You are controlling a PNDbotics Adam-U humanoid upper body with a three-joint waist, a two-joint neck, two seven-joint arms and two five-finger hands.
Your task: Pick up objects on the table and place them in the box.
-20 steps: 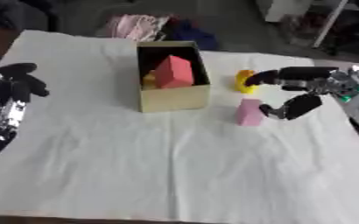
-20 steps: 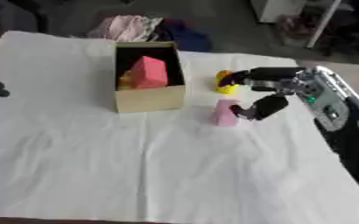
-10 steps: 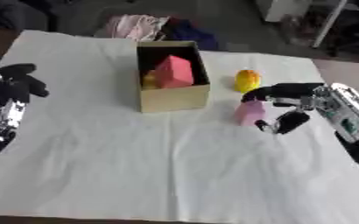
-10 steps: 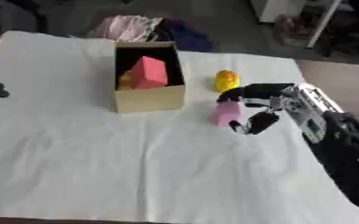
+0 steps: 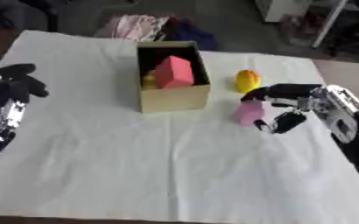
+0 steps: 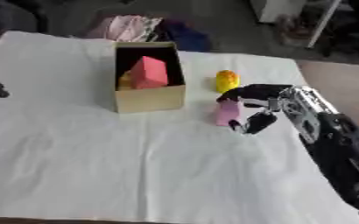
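Note:
An open cardboard box point(image 5: 173, 99) stands on the white cloth point(image 5: 136, 166), holding a red house-shaped block point(image 5: 173, 72) and something yellow. A pink block point(image 5: 250, 113) stands upright to the box's right. My right hand point(image 5: 283, 105) is at that block: its fingers curve over the top and its thumb sits low at the block's right side, around it but not clearly closed. A yellow rounded object point(image 5: 247, 79) lies just behind the pink block. My left hand point(image 5: 12, 83) hovers at the left edge, fingers relaxed, holding nothing.
Pink and dark blue cloths point(image 5: 140, 27) lie heaped beyond the table's far edge. Furniture legs point(image 5: 324, 24) stand at the back right. The cloth in front of the box lies bare.
My right hand has moved down, from beside the yellow object to around the pink block. The block itself has stayed put. The left hand has barely moved.

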